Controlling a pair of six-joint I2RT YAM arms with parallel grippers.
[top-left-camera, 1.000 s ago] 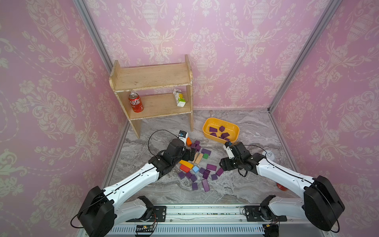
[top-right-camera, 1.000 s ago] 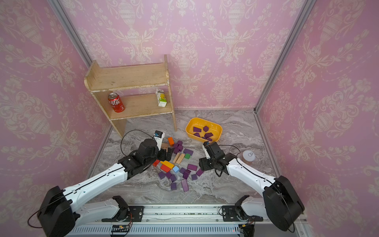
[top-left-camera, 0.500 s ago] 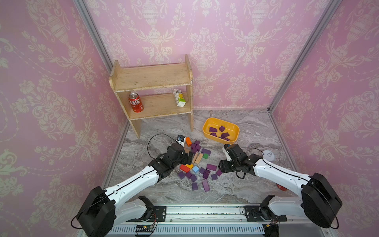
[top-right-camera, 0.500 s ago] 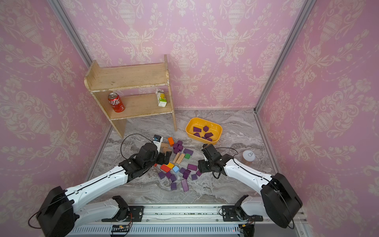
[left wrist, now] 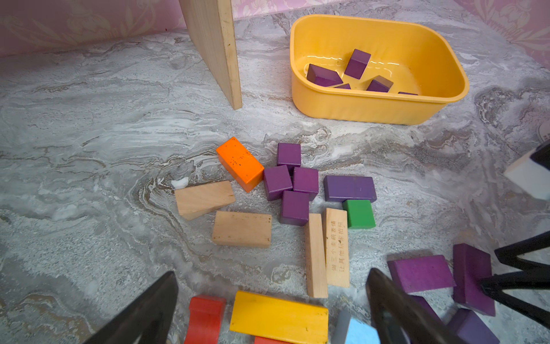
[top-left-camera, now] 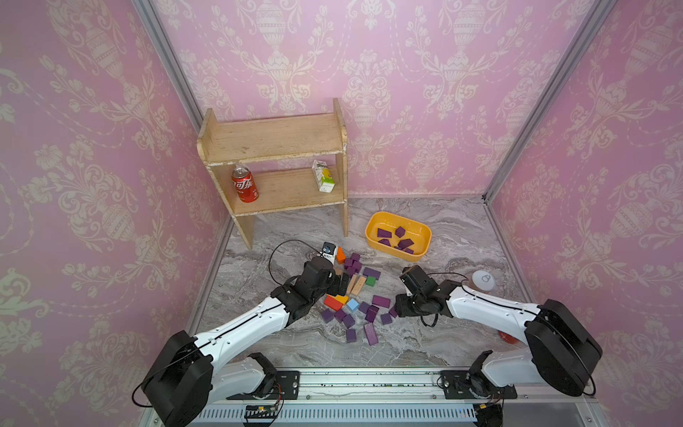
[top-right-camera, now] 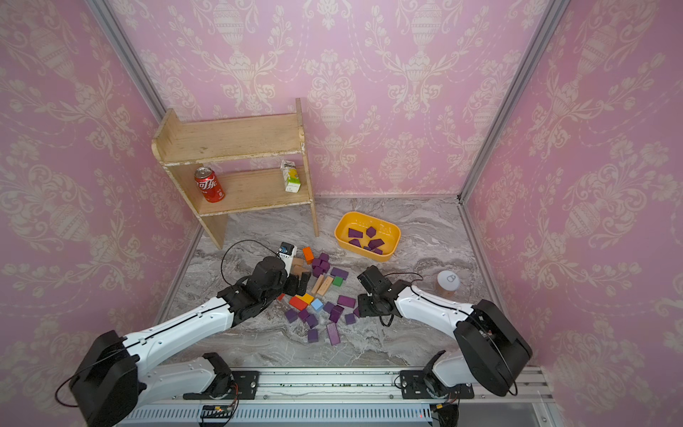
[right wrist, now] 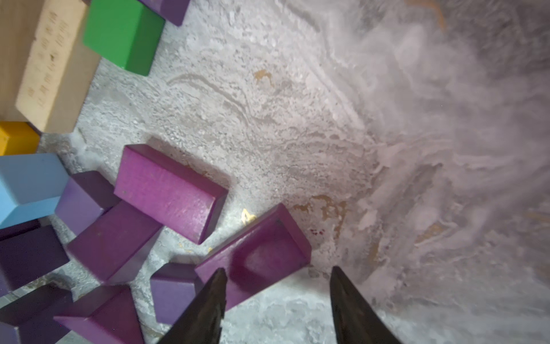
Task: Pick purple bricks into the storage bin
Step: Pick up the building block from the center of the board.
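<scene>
Both top views bury the right fingertips under the wrist. From the right wrist view I get the right gripper low at the table, jaws part-way apart astride one purple brick, one pad clear of it.

Left gripper: spread wide, empty, above the yellow block. Both arms reach forward, low.

Purple bricks lie scattered mid-table. Several sit in the storage bin.
</scene>
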